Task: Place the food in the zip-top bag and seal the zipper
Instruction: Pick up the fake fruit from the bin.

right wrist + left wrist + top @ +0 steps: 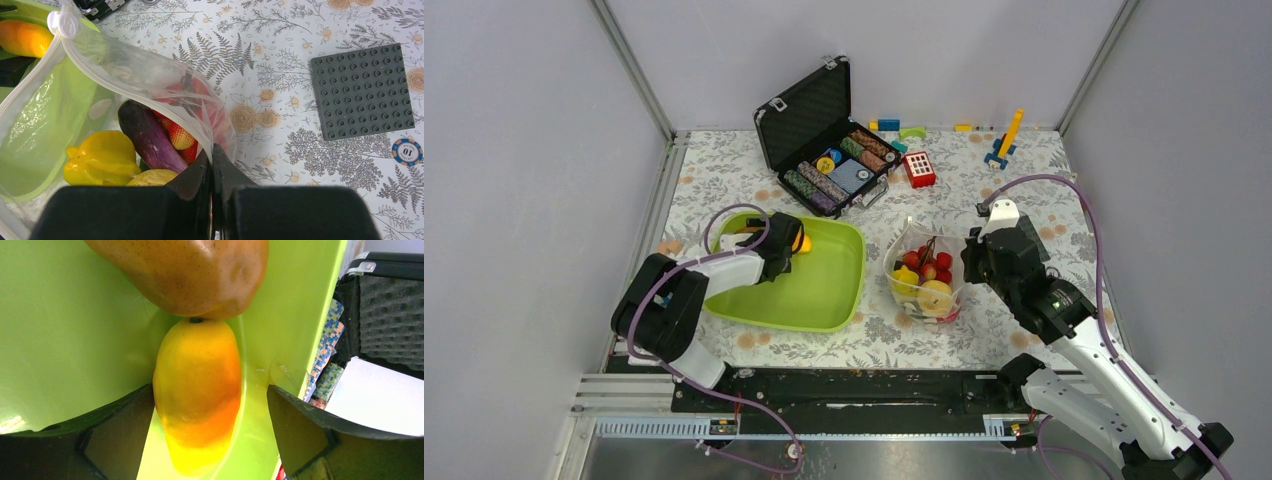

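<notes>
A yellow-orange fruit [200, 390] lies in the lime-green tray [60, 330], with a brownish-orange fruit [190, 275] touching its far end. My left gripper [210, 390] is open and straddles the yellow-orange fruit, the right finger standing clear of it. In the top view the left gripper [789, 243] is over the middle of the tray's back half. The zip-top bag [135, 70] stands open, its zipper [115, 47] unsealed. It holds a purple eggplant [150, 135], a yellow fruit [100, 157] and red berries [180, 137]. My right gripper [212, 152] is shut on the bag's right edge.
An open black case [824, 140] of poker chips stands behind the tray [824, 300]. Building blocks [919, 168] lie along the back edge. A grey studded plate [365, 90] and a loose chip [407, 151] lie right of the bag [924, 280].
</notes>
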Robot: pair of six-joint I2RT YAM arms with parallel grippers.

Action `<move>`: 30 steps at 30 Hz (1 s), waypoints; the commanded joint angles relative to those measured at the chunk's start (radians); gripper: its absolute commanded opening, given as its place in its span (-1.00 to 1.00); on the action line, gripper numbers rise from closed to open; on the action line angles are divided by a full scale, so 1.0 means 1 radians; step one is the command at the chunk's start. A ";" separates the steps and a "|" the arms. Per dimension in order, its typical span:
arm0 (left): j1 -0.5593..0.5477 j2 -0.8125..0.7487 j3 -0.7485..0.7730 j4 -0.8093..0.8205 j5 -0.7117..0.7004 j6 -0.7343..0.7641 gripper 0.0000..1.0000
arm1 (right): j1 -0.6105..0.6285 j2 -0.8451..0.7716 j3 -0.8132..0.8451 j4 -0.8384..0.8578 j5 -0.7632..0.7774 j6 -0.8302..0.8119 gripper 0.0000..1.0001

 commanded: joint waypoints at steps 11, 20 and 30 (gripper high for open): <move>0.056 -0.031 0.002 0.025 0.113 0.181 -0.07 | -0.004 -0.010 -0.003 0.029 0.033 -0.007 -0.90; 0.059 -0.175 -0.028 -0.044 0.120 0.305 -0.40 | -0.004 -0.014 -0.005 0.030 0.022 -0.004 -0.89; 0.057 -0.467 -0.090 0.207 0.200 0.701 -0.66 | -0.004 -0.018 -0.005 0.035 -0.013 0.001 -0.89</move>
